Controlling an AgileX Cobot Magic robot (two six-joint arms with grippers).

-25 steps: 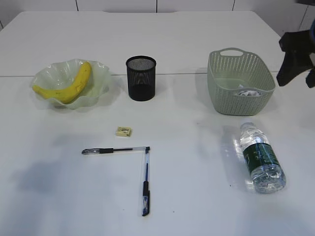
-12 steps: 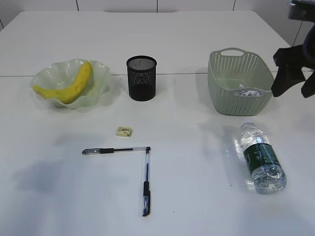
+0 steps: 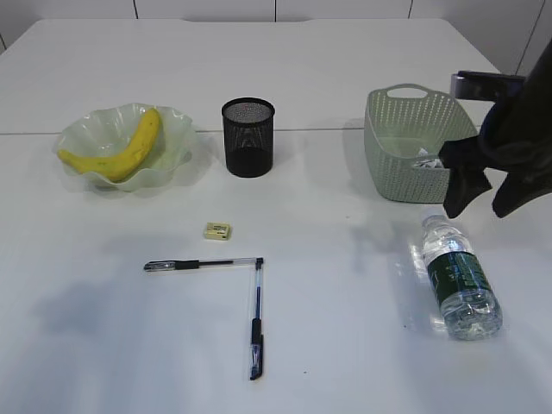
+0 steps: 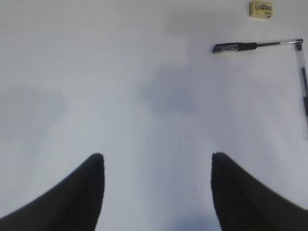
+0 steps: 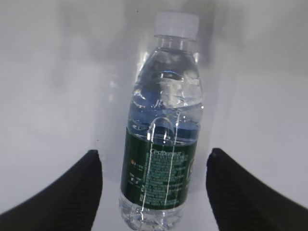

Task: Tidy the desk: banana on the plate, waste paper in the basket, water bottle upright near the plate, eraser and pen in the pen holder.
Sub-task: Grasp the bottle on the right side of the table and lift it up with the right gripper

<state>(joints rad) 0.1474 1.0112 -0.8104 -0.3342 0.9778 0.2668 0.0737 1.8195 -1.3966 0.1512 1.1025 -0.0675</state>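
Your right gripper hangs above the water bottle with its jaws spread wide and nothing between them; in the right wrist view the bottle lies just between the two fingertips, so the arm seems lined up to grasp it across the label. The bottle lies on its side on the desk, white cap toward the basket, so it must be stood up and carried far to the left, near the plate.

Your left gripper is also wide apart and holds nothing, above bare tabletop. Two pens, one lying crosswise and one at the picture edge, and the eraser are ahead of it, probably its next job for the pen holder.

The banana already rests in the plate, and the waste paper shows inside the basket.

The dark green label carries pale writing, but it is too blurred to read; the print on the eraser also.
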